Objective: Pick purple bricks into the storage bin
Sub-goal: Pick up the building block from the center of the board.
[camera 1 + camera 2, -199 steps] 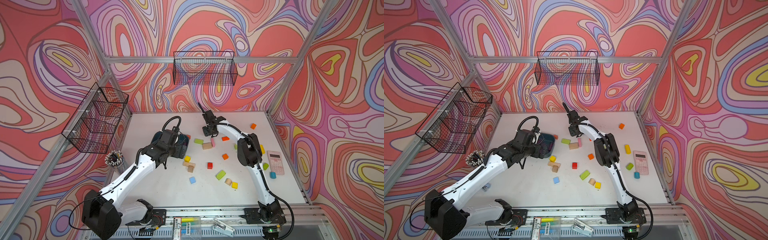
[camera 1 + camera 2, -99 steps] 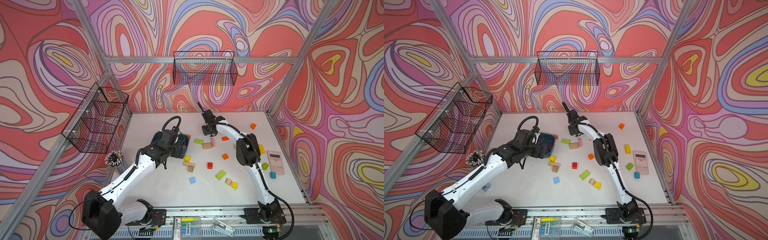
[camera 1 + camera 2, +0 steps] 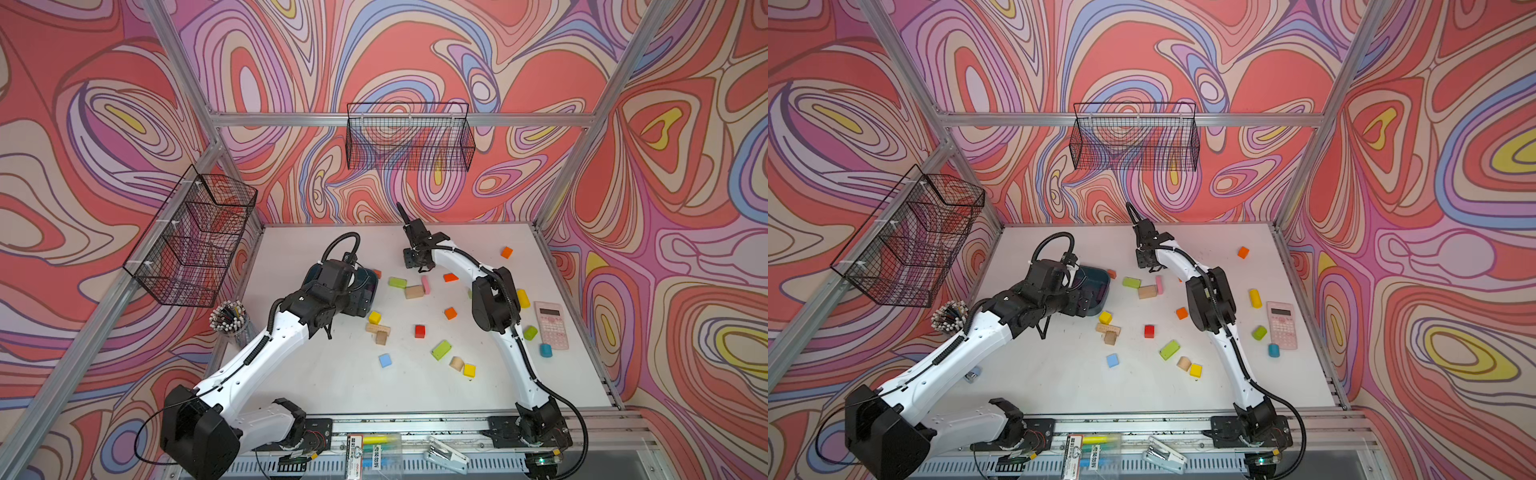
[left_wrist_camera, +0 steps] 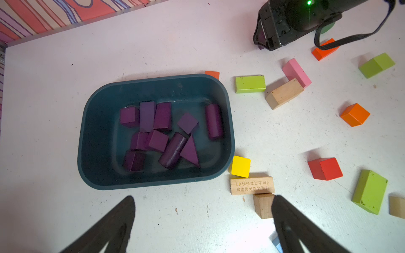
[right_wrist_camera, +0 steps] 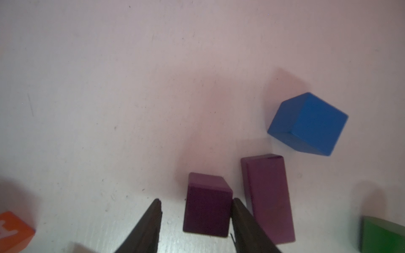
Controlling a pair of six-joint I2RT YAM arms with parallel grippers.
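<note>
The storage bin point(image 4: 96, 131) is a dark teal tray holding several purple bricks point(image 4: 162, 116). My left gripper point(image 4: 202, 198) hangs open over bare table beside the bin, with nothing between its fingers. In both top views the left wrist covers part of the bin point(image 3: 372, 282) point(image 3: 1100, 286). My right gripper point(image 5: 196, 200) is low at the table's back point(image 3: 415, 262). Its jaws are open around a purple cube point(image 5: 208, 210). One finger touches the cube and the other stands a little apart. A purple cuboid point(image 5: 267, 197) lies flat just beside that cube.
A blue cube point(image 5: 306, 124), a green block point(image 5: 381, 236) and an orange block point(image 5: 13, 227) lie near the right gripper. Coloured and plain wooden blocks are scattered mid-table point(image 3: 419, 331). A pink calculator point(image 3: 550, 318), a pen cup point(image 3: 230, 318) and wire baskets point(image 3: 409, 137) line the sides.
The right arm's elbow has shifted very slightly. The left arm's elbow has also shifted slightly, while its gripper has stayed nearly in place beside the bin.
</note>
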